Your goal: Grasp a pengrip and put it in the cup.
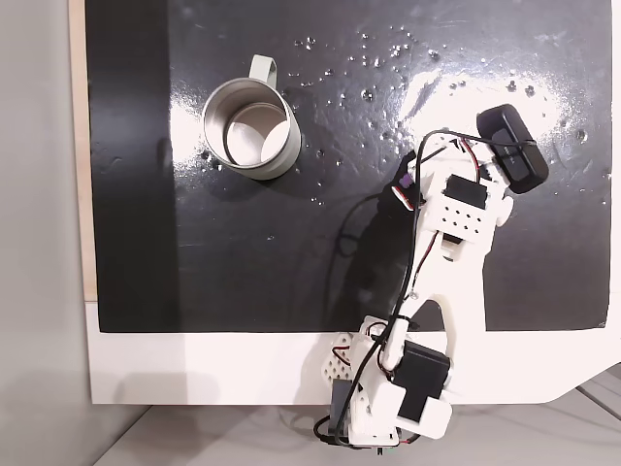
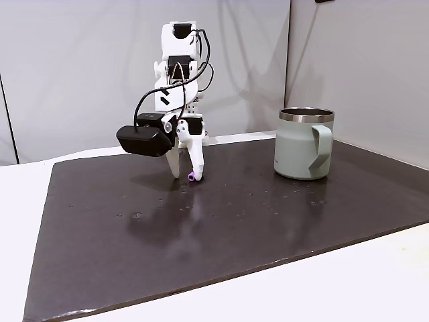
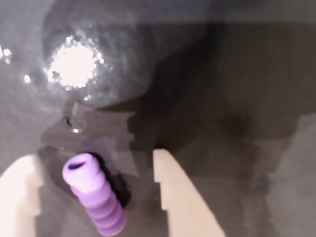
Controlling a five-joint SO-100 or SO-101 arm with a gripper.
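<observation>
Wrist view puts the pengrip (image 3: 94,200) between your two pale fingers (image 3: 173,192), lying on the dark mat (image 3: 237,98) with a gap on either side, wider toward the right finger. Your gripper (image 3: 94,170) is spread open and grasps nothing yet; the tube sits closer to the left finger, its open end pointing toward the camera.

In a fixed view from the side, the gripper (image 2: 186,176) is down at the mat (image 2: 201,235) with the purple tube (image 2: 192,177) at its tips, so you look to be at the grasping step, before any lift.

Your next move seems to be closing the fingers squarely on the ribbed tube. It looks soft and small, so it may roll or squirt sideways if one finger reaches it first.

The cup (image 1: 248,128) stands upright and well apart from the gripper in a fixed view from above. What shows of its shiny inside looks empty.
</observation>
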